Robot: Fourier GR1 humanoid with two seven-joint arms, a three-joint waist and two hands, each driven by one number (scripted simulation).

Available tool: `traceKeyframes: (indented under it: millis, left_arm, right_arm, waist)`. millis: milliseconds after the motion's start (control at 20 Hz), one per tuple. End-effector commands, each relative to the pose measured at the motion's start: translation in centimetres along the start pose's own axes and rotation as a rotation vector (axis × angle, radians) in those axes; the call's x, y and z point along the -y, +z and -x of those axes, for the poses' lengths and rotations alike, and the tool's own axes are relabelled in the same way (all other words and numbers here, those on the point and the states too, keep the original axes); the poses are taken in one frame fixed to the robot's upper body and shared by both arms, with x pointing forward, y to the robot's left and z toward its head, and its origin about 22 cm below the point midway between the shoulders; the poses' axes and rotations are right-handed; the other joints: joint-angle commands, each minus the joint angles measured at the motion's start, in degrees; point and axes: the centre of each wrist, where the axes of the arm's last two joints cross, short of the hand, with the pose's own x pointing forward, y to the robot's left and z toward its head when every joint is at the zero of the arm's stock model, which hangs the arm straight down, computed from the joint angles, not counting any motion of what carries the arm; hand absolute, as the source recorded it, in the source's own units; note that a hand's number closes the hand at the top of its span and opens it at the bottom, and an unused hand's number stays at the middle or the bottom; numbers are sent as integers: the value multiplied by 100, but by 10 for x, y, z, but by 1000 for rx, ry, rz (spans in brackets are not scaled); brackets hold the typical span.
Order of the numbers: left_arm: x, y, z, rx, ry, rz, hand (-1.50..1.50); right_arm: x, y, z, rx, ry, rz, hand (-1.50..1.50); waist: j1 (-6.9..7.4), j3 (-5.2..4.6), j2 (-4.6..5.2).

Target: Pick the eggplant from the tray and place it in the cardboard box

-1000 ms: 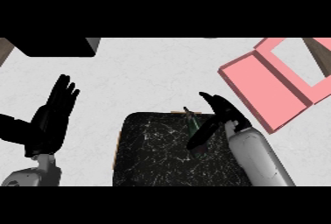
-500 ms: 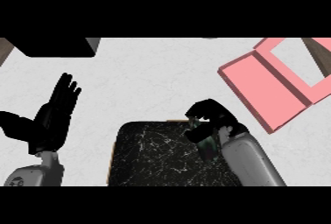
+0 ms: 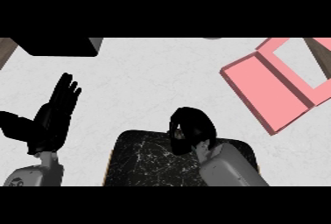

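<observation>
Status: pick step in hand, placement not begun.

The right hand (image 3: pixel 191 127) sits over the far edge of the tray (image 3: pixel 145 164), its fingers curled down and inward into a closed bunch. Only a small part of the eggplant shows, in the gap between the curled fingers and thumb. No part of it lies on the visible tray surface, so my judgement is that it is enclosed under the curled fingers at the tray's far edge. Whether it is lifted off the tray or resting on it cannot be told.

The box (image 3: pixel 262 85) lies to the upper right, well apart from the tray. It appears pink rather than cardboard brown, and nothing is seen inside it. What is left, as I judge it: raise the eggplant off the tray, carry it up and to the right across the counter (image 3: pixel 149 78), and release it into the box.

The left hand (image 3: pixel 53 117) rests at the left side, fingers straight and pointing up, thumb spread, holding nothing.

Limits of view: the grey right forearm (image 3: pixel 229 168) covers the tray's right part, and the tray's near edge is cut off. The box runs past the right edge, so its full outline is not seen. A black object (image 3: pixel 58 46) at the upper left is cut off at the top and cannot be identified.
</observation>
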Motion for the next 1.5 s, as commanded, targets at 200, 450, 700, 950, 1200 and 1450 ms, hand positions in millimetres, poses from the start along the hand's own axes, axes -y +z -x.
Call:
traceKeyframes:
  millis: [200,450,700,950,1200,1450]
  left_arm:
    - [3,-1,6,-19,1,5,0]
    - [-15,-2,5,1,8,12,0]
    - [9,-2,-4,9,-1,-3,0]
    - [-6,11,9,1,5,-16,0]
    - [5,3,9,5,1,-17,0]
    - [-7,18,13,-6,11,-9,0]
  right_arm:
    - [-61,58,-74,406,390,204,150]
    - [-46,80,-98,498,423,312,150]
    - [-51,131,-106,559,435,372,150]
    - [-7,142,-107,473,141,573,150]
    - [42,148,-112,351,71,758,150]
    - [89,140,-104,261,37,814,150]
  waist:
    - [-12,4,-10]
    - [-13,2,16]
    - [-50,4,5]
    - [-52,6,-3]
    - [-124,3,4]
    - [-58,2,13]
